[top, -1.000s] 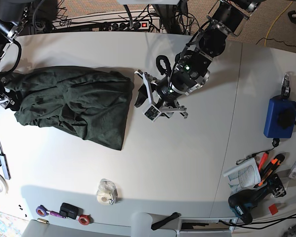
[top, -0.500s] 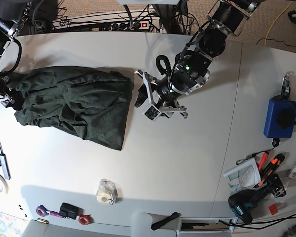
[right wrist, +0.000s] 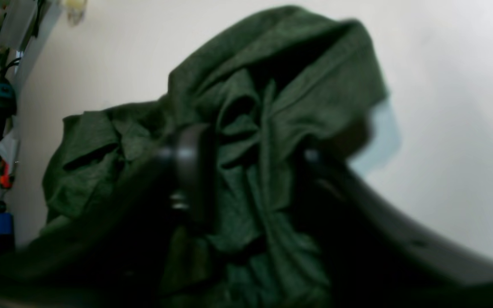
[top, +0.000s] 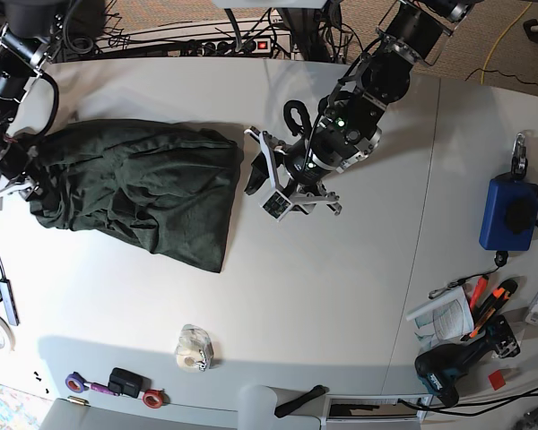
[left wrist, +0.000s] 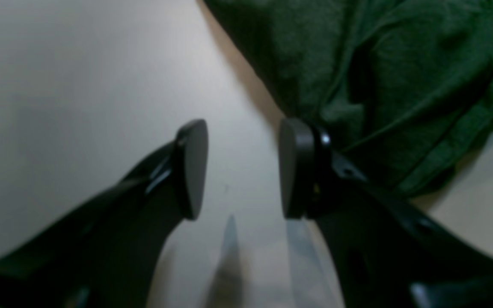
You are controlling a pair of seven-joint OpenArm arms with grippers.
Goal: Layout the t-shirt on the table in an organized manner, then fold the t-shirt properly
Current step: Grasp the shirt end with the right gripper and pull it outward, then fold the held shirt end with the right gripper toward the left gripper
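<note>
At the near edge of the desk (top: pixel 341 296), seen from the base view, lie loose bits: a roll of tape (top: pixel 194 348) and, to the side, a blue box-like thing and, apart from it, hand tools, all well apart from the work

Further in, the t-shirt (top: pixel 134 188) lies bunched in a rumpled heap on the desk's left part, not spread; sleeves and hem cannot be told apart in the folds. The laying-out step is in hand, I judge; folding has not begun

The left claw (left wrist: pixel 243 169) hovers over bare desk just beside the shirt's nearer edge, its pads (left wrist: pixel 195 167) standing apart with nothing between them: released, holding nothing

At the far left end of the heap the right claw (right wrist: pixel 250 171) sits down in the cloth, with cloth bunched between its blurred fingers. Whether it has clenched on the fabric or only straddles it, I cannot tell

Next move, as I judge it: the right claw must secure that end, and the left must take the edge beside it, so the two can draw the t-shirt flat
</note>
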